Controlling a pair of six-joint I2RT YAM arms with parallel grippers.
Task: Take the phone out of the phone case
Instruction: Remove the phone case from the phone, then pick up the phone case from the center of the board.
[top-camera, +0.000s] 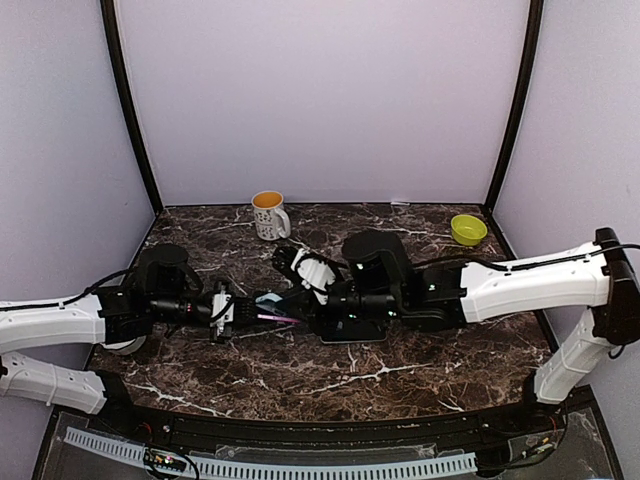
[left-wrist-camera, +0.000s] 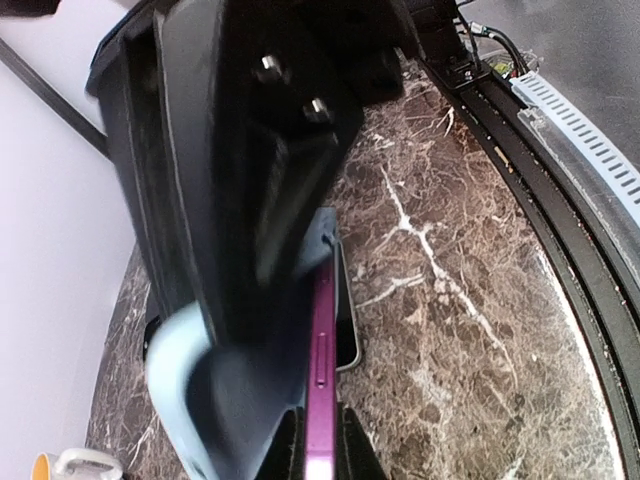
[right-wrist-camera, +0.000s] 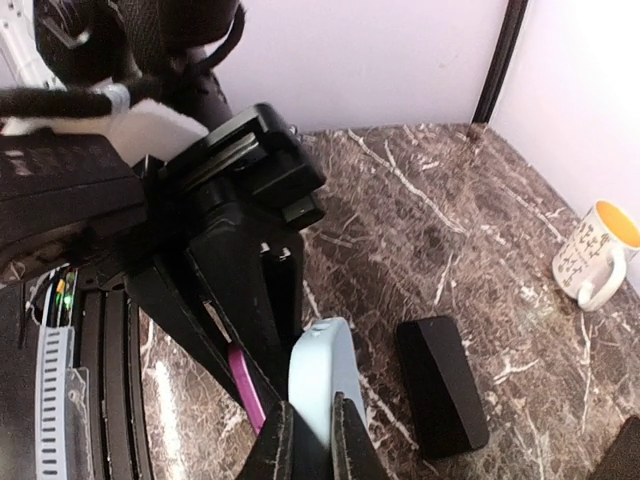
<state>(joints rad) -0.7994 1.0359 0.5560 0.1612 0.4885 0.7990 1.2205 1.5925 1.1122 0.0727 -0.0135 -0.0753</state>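
My left gripper (left-wrist-camera: 320, 428) is shut on the edge of the purple phone (left-wrist-camera: 320, 350), which stands on its side above the table. The light blue phone case (left-wrist-camera: 170, 385) bulges away from the phone's left side, its dark inside showing. My right gripper (right-wrist-camera: 312, 415) is shut on the rim of the phone case (right-wrist-camera: 325, 380), with the purple phone (right-wrist-camera: 245, 388) just left of it. In the top view both grippers meet at mid-table, left gripper (top-camera: 228, 312), right gripper (top-camera: 308, 303), the phone (top-camera: 276, 318) and the case (top-camera: 270, 298) between them. Whether the phone's far end still sits in the case is hidden.
A black phone (right-wrist-camera: 441, 385) lies flat on the marble table (top-camera: 330, 385) beneath the grippers. A white mug (top-camera: 268, 214) with an orange inside stands at the back, and a yellow-green bowl (top-camera: 467, 229) sits at the back right. A rail runs along the near edge.
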